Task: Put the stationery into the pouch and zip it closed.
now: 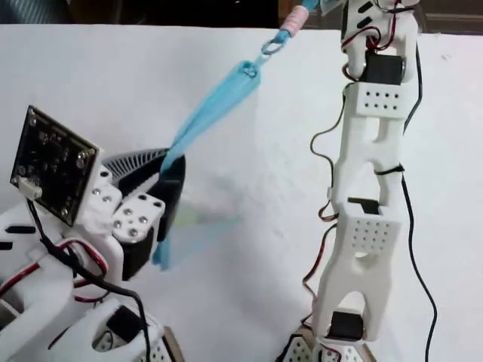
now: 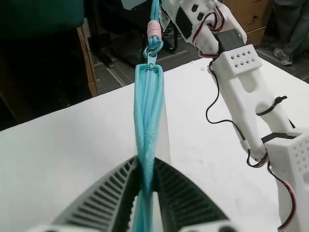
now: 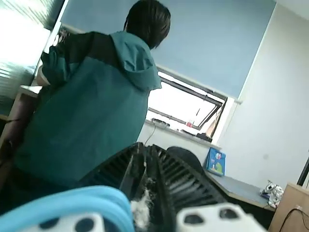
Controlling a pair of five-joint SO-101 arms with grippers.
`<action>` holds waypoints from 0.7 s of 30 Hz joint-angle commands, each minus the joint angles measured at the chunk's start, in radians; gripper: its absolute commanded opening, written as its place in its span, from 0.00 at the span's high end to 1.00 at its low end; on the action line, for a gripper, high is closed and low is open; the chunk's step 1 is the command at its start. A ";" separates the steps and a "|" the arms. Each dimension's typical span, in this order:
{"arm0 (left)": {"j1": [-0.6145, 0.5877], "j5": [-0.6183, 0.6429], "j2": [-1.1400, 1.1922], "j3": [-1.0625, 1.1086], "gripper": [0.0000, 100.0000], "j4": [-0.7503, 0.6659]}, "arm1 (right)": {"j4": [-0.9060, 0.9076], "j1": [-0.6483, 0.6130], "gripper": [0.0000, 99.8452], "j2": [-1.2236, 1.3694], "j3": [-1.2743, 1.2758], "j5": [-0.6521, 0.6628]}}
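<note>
Left fingers (image 2: 116, 193), nearest, are clamped on the pouch (image 2: 148, 111), stretched taut above the surface (image 1: 113, 68) toward 1 o'clock. Right fingers (image 3: 178, 179) pinch its pull cord (image 2: 154, 29). I judge it soft, light, slippery; hold the end seam.

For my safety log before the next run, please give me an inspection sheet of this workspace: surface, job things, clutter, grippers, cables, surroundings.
Surface: white table.
Job's things: blue pouch stretched taut above the table between the two arms; zip slider at its far end, joined to a blue strap with a pink band.
Clutter: nothing seen.
Grippers: left gripper shut on the pouch; right gripper shut on the strap.
Cables: black cable runs along the right arm; red and black wires at the left arm.
Surroundings: wooden drawers beyond the table; window.
</note>
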 commanded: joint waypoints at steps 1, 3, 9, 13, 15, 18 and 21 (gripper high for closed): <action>-0.025 -0.005 -0.065 -0.046 0.98 0.005 | 0.292 0.113 0.98 0.007 -0.097 0.017; -0.071 -0.006 -0.064 -0.044 0.98 -0.008 | 0.516 0.074 0.95 -0.001 -0.167 0.015; -0.240 -0.008 -0.065 0.058 0.98 -0.114 | 1.052 -0.079 0.69 -0.002 -0.448 0.014; -0.298 -0.008 -0.067 0.150 0.98 -0.192 | 1.218 -0.173 0.58 -0.087 -0.434 0.014; -0.321 -0.008 -0.067 0.189 0.98 -0.232 | 1.270 -0.222 0.59 -0.128 -0.437 0.014; -0.348 -0.008 -0.065 0.239 0.98 -0.282 | 1.330 -0.289 0.60 -0.199 -0.436 0.014; -0.351 -0.009 -0.064 0.313 0.98 -0.347 | 1.382 -0.369 0.59 -0.257 -0.434 0.021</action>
